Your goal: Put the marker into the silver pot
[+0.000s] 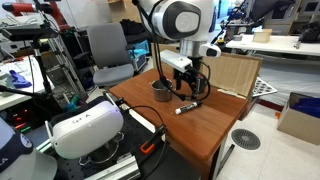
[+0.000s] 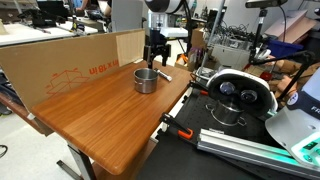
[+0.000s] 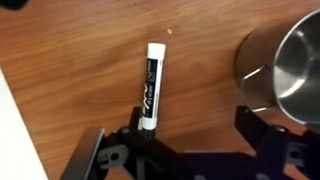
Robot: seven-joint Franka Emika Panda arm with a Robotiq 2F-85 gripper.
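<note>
I see the gripper [image 3: 172, 140] above the wooden table [image 3: 70, 60] with its 2 jaws spread apart and nothing between them. The marker [image 3: 149, 88] lies flat on the table, white end far from the gripper. It sits beside the silver pot [image 3: 285, 60], near it but not touching.

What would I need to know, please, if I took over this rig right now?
Tool: open, holding nothing, poised just above the marker's near end.
Marker: lying flat on the wooden table, beside the silver pot and apart from it.
Pot: upright; nothing shows in the part of its inside that is in view.
Done: the tool is near the marker.
Left: line up over the marker, close on it, lift it, carry it over the pot and release.
</note>
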